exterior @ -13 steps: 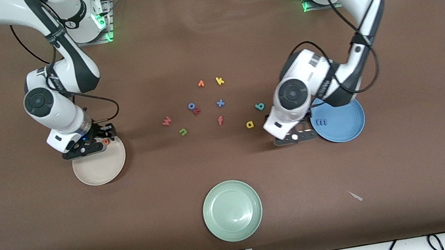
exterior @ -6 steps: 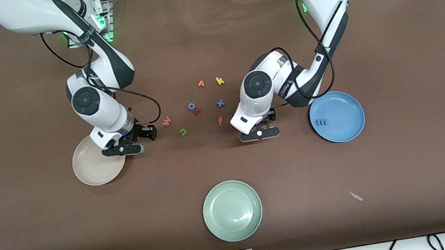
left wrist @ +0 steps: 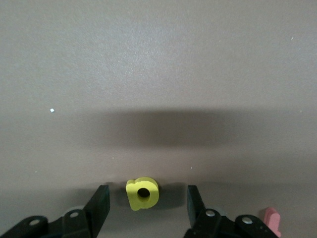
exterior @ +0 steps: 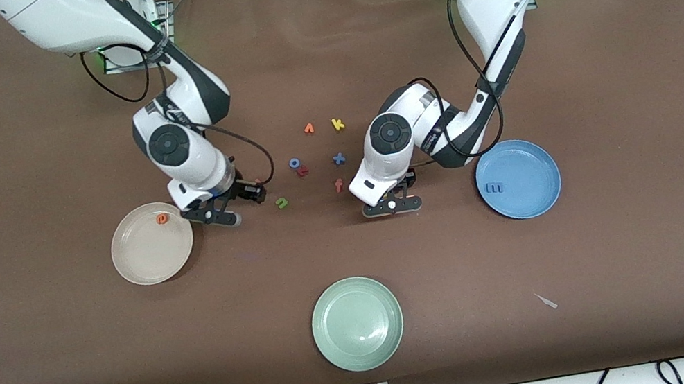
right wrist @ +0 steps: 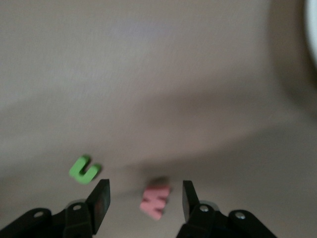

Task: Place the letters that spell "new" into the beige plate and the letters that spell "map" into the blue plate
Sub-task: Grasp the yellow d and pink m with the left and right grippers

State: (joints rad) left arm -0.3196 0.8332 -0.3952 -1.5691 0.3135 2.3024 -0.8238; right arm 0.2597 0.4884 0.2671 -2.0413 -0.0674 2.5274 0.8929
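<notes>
My left gripper (exterior: 392,205) is low over the table, open, with the yellow "a" (left wrist: 142,193) lying between its fingers (left wrist: 99,208) and touching neither. The blue "m" (exterior: 494,187) lies in the blue plate (exterior: 536,193). The teal "p" is hidden under the left arm. Beside the beige plate (exterior: 147,261), my right gripper (exterior: 221,215) is open around the pink "w" (right wrist: 155,200) with a gap on each side. The green "n" (right wrist: 85,169) (exterior: 281,202) lies just outside it. In the beige plate sits the orange "e" (exterior: 161,218).
Loose letters lie mid-table between the arms: an orange one (exterior: 308,129), yellow "k" (exterior: 338,124), blue "o" (exterior: 295,163), a red one (exterior: 303,170), blue "x" (exterior: 339,159), orange-red "f" (exterior: 339,185). A pale green plate (exterior: 357,323) sits nearer the camera.
The right gripper left the orange "e" in the beige plate and moved over the "w". The left gripper moved from beside the blue plate to the yellow "a", its jaws narrowing.
</notes>
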